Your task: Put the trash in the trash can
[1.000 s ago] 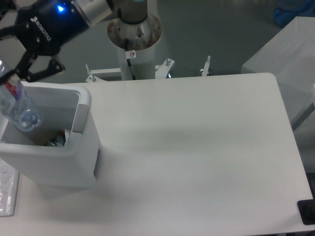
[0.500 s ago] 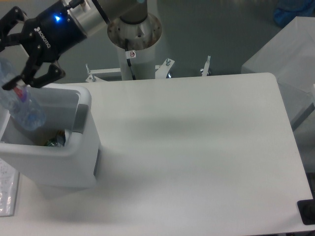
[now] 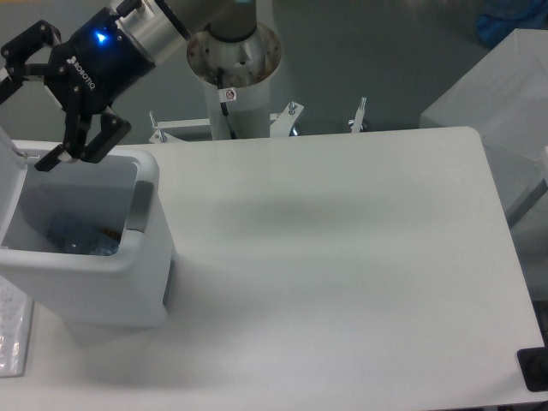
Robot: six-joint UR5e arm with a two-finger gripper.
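We see the desk (image 3: 342,257) bare of trash, so the task looks done. The white trash can (image 3: 145,257) stands at its left edge; inside lies a bluish shape, probably the bottle (image 3: 81,238), though the view is dim. The gripper (image 3: 26,120) hangs above the can's far rim, fingers spread wide, holding nothing, with open room to withdraw.

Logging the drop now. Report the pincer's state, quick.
Pincer: open, holding nothing, above the trash can; the bottle lies inside it.
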